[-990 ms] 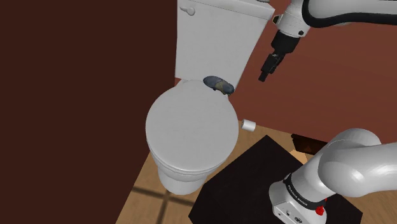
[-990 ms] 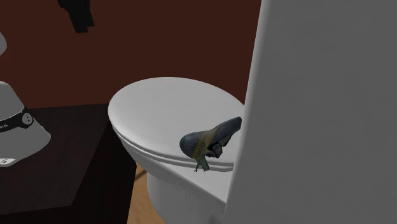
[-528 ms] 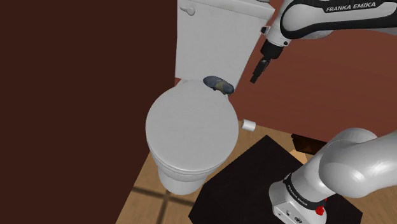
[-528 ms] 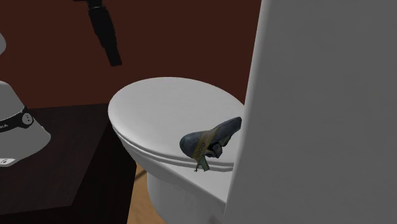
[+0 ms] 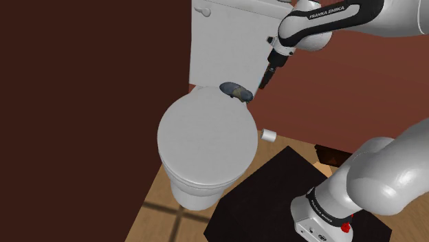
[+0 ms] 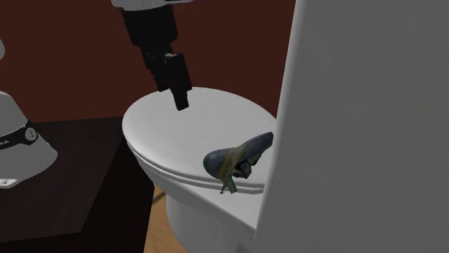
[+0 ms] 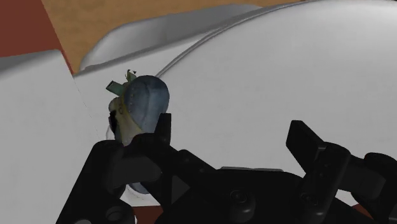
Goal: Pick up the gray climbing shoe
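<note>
Hovering upper centre of the shoulder view, the gripper gapes wide (nothing clasped); the gray climbing shoe sits nearby on the toilet lid, and an off-centre descent could knock it floorward.

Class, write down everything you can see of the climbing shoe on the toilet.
The climbing shoe is blue-grey with a rounded toe and an olive-tan strap across it, whose end hangs over the lid's rim. It lies at the back of the closed white toilet lid, close against the tank. The open tool hangs nearby, not touching it.
</note>
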### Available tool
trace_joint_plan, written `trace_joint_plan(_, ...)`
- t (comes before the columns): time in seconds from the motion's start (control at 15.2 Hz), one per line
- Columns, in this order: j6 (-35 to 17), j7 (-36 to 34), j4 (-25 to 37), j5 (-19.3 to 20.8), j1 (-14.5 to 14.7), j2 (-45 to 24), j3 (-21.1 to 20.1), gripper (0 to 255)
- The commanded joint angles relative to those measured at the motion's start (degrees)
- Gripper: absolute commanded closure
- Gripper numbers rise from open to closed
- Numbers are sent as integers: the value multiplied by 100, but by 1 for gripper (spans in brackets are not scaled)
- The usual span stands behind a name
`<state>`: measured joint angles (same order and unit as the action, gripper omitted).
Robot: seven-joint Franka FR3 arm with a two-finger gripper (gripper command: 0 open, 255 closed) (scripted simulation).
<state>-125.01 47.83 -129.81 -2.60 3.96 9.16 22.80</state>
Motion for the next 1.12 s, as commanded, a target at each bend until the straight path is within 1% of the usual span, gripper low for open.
trace_joint_plan(0.0, -165, 540, 303, -358, 61, -511, 133, 0)
trace_joint_plan(0.26, -296, 1582, 1021, -1149, 12, -1532, 207, 0)
trace_joint_plan(0.59, -204, 2653, 2126, -1990, -318, -2776, -15, 0)
trace_joint_plan(0.79, -67, 3105, 2866, -2322, -563, -3470, -218, 0)
trace_joint_plan(1.06, -285, 3210, 2793, -2431, -602, -3633, -283, 0)
